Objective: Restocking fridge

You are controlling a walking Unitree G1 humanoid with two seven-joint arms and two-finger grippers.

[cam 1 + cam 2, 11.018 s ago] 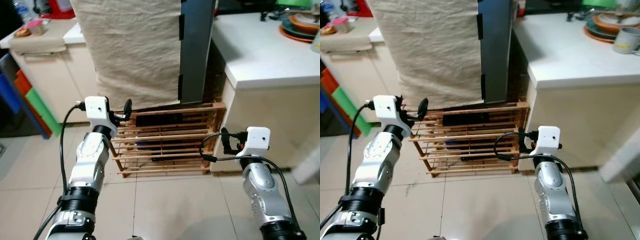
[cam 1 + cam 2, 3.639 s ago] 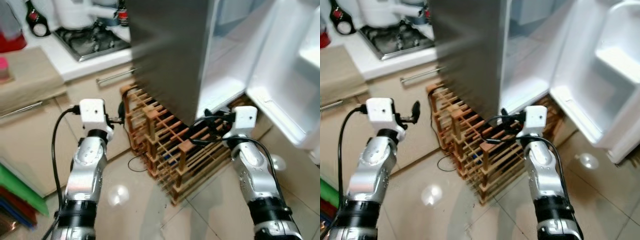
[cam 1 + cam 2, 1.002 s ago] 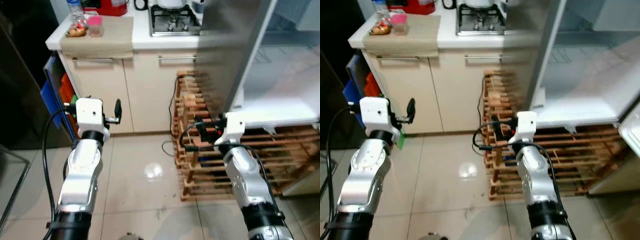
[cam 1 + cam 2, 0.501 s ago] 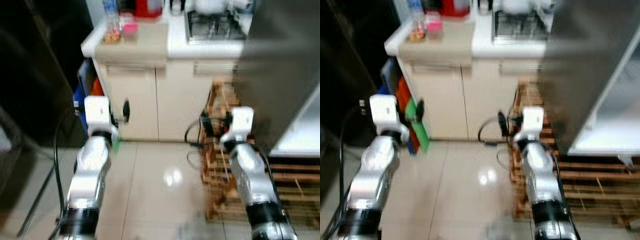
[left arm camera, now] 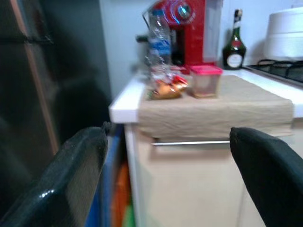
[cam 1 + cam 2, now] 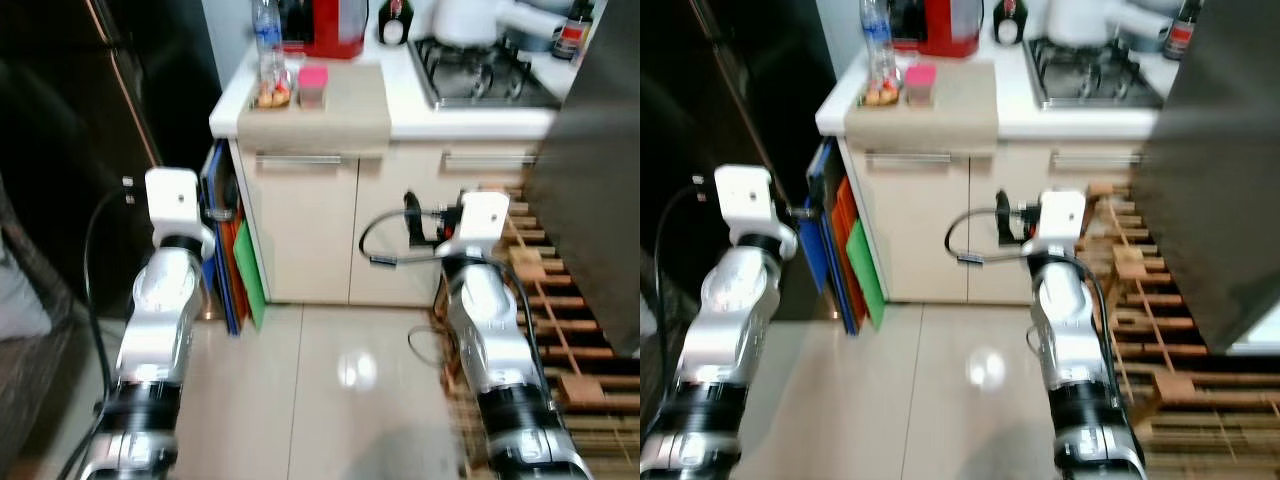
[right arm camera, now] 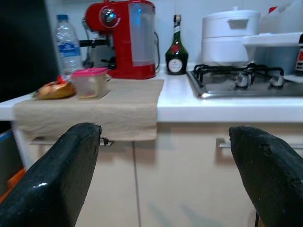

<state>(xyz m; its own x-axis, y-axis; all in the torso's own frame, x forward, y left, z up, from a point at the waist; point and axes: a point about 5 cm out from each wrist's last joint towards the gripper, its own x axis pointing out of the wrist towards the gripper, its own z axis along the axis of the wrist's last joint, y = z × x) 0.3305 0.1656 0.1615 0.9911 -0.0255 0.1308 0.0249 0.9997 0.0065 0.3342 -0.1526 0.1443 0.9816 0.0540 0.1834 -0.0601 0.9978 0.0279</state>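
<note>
A: Where are the grippers?
B: I'm holding the left gripper (image 5: 168, 156) and right gripper (image 7: 163, 156) spread wide, empty, facing the counter (image 6: 470, 118).
A: And the fridge (image 6: 590, 180)?
B: It's standing right of me.

Head down; wrists toward counter (image 7: 180, 106)

Both silver arms raised forward, elbows bent, forearms angled up, white wrist blocks at top. Left hand (image 5: 165, 179): two black fingers (image 5: 71, 175) spread wide apart, nothing between them. Right hand (image 7: 165, 175): black fingers (image 7: 57, 175) likewise spread wide, empty. In the head views the right hand (image 6: 412, 218) points forward at about chest height with a black cable looping from its wrist; the left arm (image 6: 160, 310) has a black cable running down its outer side.
</note>
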